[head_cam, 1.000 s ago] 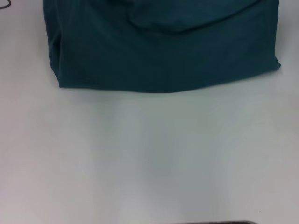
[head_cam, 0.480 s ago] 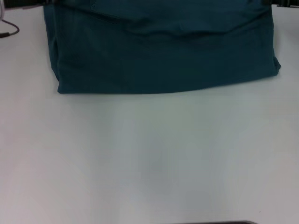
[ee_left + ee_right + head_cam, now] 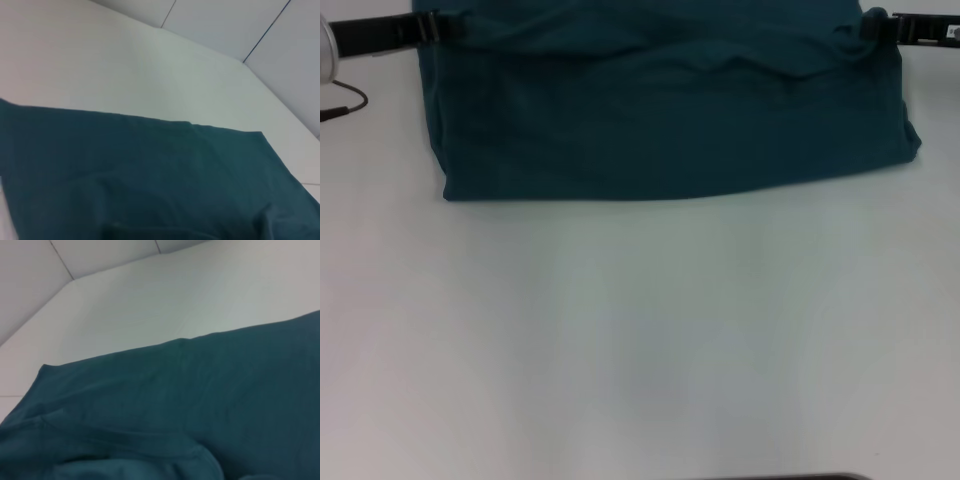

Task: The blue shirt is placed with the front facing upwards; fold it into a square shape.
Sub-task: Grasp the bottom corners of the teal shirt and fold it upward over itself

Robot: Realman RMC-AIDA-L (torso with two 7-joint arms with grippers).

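Left gripper [image 3: 432,27] enters at the upper left of the head view and the right gripper [image 3: 870,27] at the upper right, each meeting a far corner of the blue shirt [image 3: 665,110]; both are clenched on the cloth. Only the head view shows the arms and a thin cable [image 3: 345,105] at the left edge. Both wrist views show just dark teal cloth on the white table [image 3: 640,340], plain and lightly creased, lying across the head view's upper part.
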